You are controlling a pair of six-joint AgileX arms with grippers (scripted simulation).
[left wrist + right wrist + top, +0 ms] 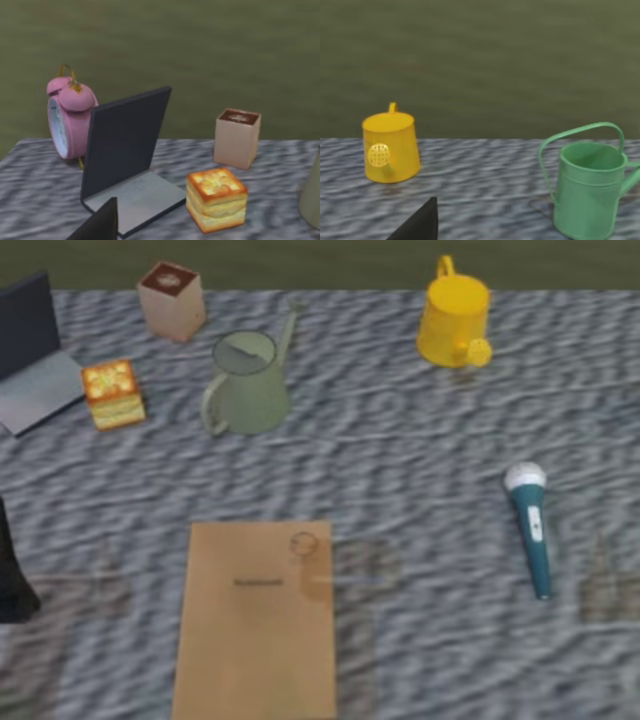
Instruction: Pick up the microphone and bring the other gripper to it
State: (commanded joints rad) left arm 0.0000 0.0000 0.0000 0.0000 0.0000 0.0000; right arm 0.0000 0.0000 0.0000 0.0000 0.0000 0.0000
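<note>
Now microphone (530, 528) lies flat on bench (420, 490), right side, white head toward far edge, nothing touching it. My left arm (14, 575) parked at left edge. Can't tell either hand's state.

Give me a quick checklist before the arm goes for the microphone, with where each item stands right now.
1. Microphone located: ok, it lies flat at the table's right side, white head toward the far edge.
2. Space around it: ok, nothing touches it; the yellow watering can stands well behind it.
3. Microphone free to lift: ok, no gripper holds it.
4. Right gripper position: cannot tell, only a dark tip shows in its wrist view.
5. Left arm out of the way: ok, at the left edge.
6. Brown folder: ok, apart from the microphone.
</note>
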